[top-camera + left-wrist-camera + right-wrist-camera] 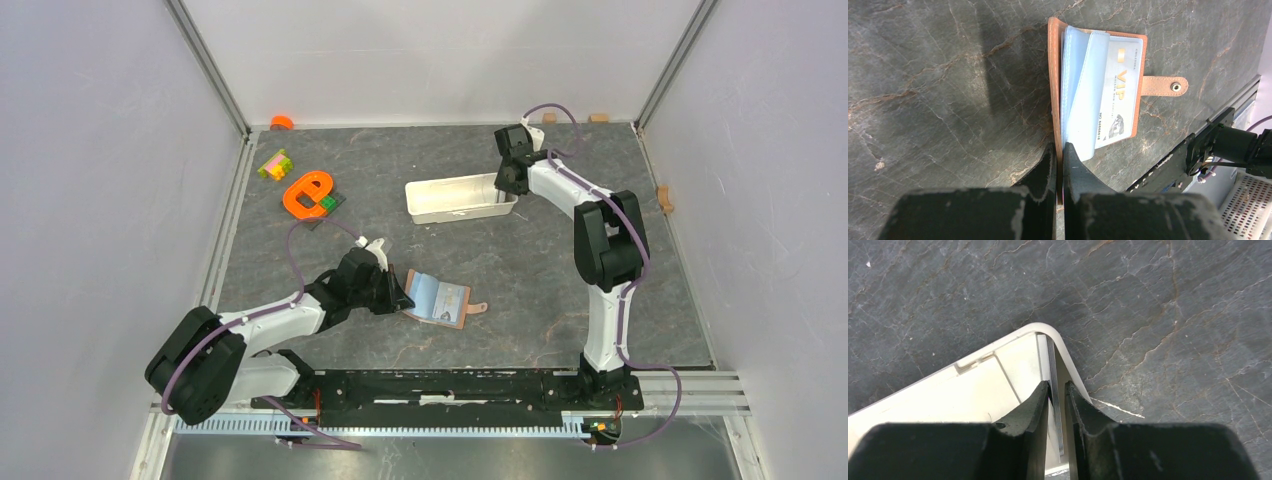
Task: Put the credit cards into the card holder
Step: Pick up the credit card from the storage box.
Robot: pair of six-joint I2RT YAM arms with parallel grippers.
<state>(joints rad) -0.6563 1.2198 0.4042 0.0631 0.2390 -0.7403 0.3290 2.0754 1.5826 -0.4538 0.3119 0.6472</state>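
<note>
The brown card holder (442, 300) lies open on the table, its snap tab (1168, 86) pointing right. Its pale blue sleeves (1083, 95) hold one white VIP card (1120, 95). My left gripper (398, 293) is shut on the near edge of the holder's brown cover, seen in the left wrist view (1060, 152). My right gripper (503, 185) is at the right end of the white tray (450, 198). In the right wrist view its jaws (1057, 386) stand nearly together around a thin stack of credit cards (1052, 360) that stands on edge against the tray's end wall (1064, 357).
An orange ring-shaped object (308, 193) with a green block beside it, a small yellow-pink block toy (274, 164) and an orange cap (281, 122) lie at the back left. Small wooden pieces (665, 198) sit along the back and right walls. The arms' base rail (450, 385) runs along the near edge.
</note>
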